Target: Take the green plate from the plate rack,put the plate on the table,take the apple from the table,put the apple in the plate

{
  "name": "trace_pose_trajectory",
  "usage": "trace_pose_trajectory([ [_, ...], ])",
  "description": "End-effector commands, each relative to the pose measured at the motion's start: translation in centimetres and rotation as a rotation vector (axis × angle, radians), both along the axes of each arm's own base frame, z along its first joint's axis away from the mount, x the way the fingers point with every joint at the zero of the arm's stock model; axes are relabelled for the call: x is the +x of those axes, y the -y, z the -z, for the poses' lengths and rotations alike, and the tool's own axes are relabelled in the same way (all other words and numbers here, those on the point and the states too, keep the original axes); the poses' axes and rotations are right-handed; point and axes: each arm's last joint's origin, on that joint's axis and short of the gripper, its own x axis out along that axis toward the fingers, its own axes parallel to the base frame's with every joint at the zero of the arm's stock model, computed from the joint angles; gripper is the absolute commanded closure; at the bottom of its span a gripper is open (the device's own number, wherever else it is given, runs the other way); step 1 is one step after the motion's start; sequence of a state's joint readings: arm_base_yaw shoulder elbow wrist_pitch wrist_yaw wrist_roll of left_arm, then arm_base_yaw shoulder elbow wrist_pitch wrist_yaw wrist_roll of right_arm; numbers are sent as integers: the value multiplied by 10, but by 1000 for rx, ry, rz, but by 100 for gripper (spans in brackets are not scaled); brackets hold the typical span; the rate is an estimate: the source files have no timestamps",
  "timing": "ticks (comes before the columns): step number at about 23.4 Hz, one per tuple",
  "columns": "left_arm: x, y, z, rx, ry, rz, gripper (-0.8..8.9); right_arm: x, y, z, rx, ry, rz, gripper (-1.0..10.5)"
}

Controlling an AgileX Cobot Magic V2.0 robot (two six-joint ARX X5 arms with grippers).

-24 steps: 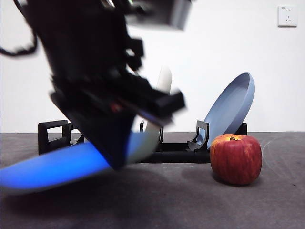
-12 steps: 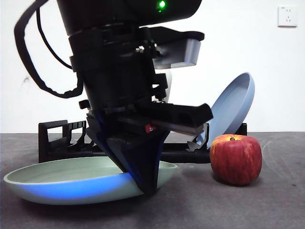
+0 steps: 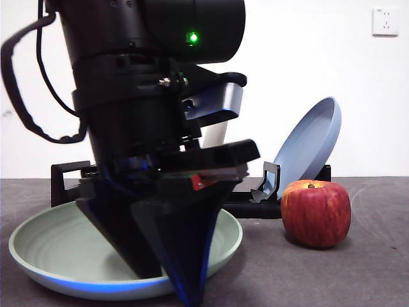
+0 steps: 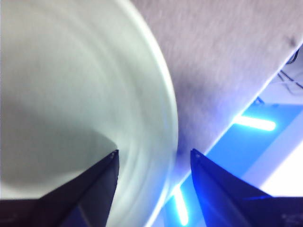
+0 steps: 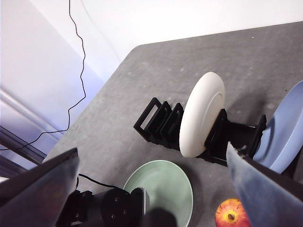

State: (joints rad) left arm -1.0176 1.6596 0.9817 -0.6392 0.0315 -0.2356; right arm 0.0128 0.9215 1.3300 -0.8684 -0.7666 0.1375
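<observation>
White wall fills the background behind my dark grey desk (image 3: pixel 370 275), with a socket (image 3: pixel 385 20) high on it. On my front feed the green plate (image 3: pixel 45 246) lies flat on the desk, in front of the plate rack (image 3: pixel 70 179). My left tool (image 4: pixel 152 158) is down at the plate's near rim: on the left wrist feed one jaw sits over the inside of the plate and the other outside, over the desk, with the rim between them and a visible gap on both sides, so I read the jaws as parted and not clamping. The apple (image 3: pixel 316 213) stands upright on the desk, apart from the plate and just in front of the rack's end. In the rack a cream-white plate (image 5: pixel 202 113) stands on edge, and a blue plate (image 3: pixel 310 144) leans back at the far end behind the apple. My right tool (image 5: pixel 151 189) hangs high above the scene, jaws spread wide with nothing between them.
</observation>
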Motion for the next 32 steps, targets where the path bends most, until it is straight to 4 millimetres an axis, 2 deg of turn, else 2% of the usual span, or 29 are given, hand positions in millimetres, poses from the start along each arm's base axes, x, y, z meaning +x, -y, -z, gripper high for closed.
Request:
trace_pose_trajectory([
  [1,-7,-6,-3,10,-15,-11,556,-1,0,-1,-6,12,-9,353],
  [4,-13,-15,-40,-110,64,-17,556,-1,0,-1,-6,12,-9,353],
  [6,-18,-25,-78,-230,148,-21,556,-1,0,-1,-7,12,-9,353],
  [8,-26,-41,-124,-364,273,-42,556,-2,0,1,-23,1,-18,353],
  [10,-33,-54,-156,-461,359,-58,556,-3,-1,5,-40,-22,-31,353],
  [15,-58,-100,-238,-666,591,-84,557,-5,-6,16,-136,-97,-47,353],
  [18,-75,-130,-273,-731,688,-97,557,-4,-11,23,-206,-154,-30,353],
  [22,-100,-175,-308,-780,789,-129,557,4,-26,31,-318,-205,-26,353],
  [27,-115,-202,-321,-767,848,-167,557,19,-51,45,-427,-262,-46,353],
  [32,-123,-221,-325,-715,906,-236,557,35,-81,79,-595,-317,-35,353],
])
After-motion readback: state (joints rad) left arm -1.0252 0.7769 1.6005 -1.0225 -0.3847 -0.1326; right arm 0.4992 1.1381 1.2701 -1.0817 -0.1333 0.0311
